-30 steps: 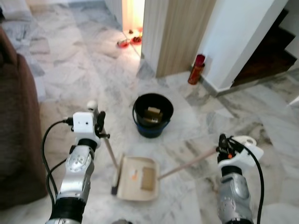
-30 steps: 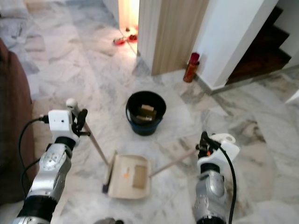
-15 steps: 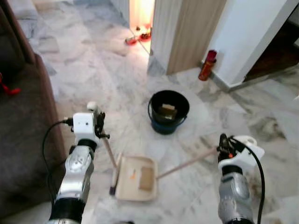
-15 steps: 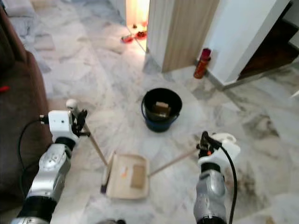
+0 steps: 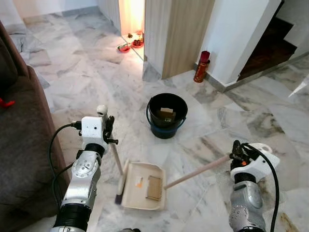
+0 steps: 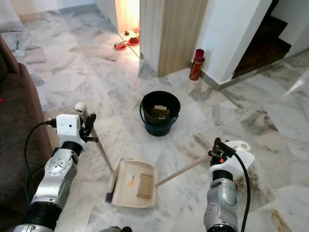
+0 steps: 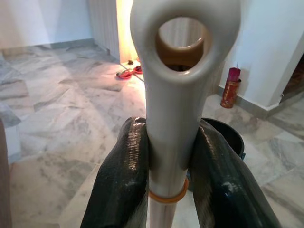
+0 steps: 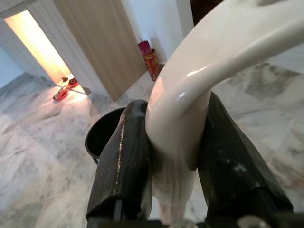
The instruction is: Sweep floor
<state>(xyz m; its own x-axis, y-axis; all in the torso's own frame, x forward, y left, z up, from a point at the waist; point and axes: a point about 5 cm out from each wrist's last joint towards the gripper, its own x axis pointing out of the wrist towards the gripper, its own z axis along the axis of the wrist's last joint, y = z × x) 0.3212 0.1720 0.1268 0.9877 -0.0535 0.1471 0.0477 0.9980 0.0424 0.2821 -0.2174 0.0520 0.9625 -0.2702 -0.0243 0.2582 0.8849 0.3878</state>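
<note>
A: Marble floor (image 5: 96, 82) is seen throughout, grey-veined. A brown sofa (image 5: 19, 140) is placed along the robot's left, a wood-panelled wall (image 5: 181, 34) and a white wall (image 5: 236, 34) ahead, with a lit doorway between the panel and the far side.

B: Task items?

A: A black bucket (image 5: 167, 116) is set on the floor ahead, something tan inside it. Nearer the robot, a cream dustpan (image 5: 143, 186) is laid flat on the floor, holding a tan ribbed piece and a small orange scrap. Its long handle is angled up toward the right arm. A brush (image 5: 117, 169) is stood at the dustpan's left edge, head touching the floor.

B: Pincers?

A: The left pincer (image 7: 166, 175) is clamped on the brush handle just under its looped end. The right pincer (image 8: 173, 166) is clamped on the curved white grip of the dustpan handle. Both are held above the floor, well apart.

B: Anything else?

A: A red can (image 5: 202, 66) is stood at the white wall's base. Red bowls (image 5: 130, 44) are seen by the doorway.
</note>
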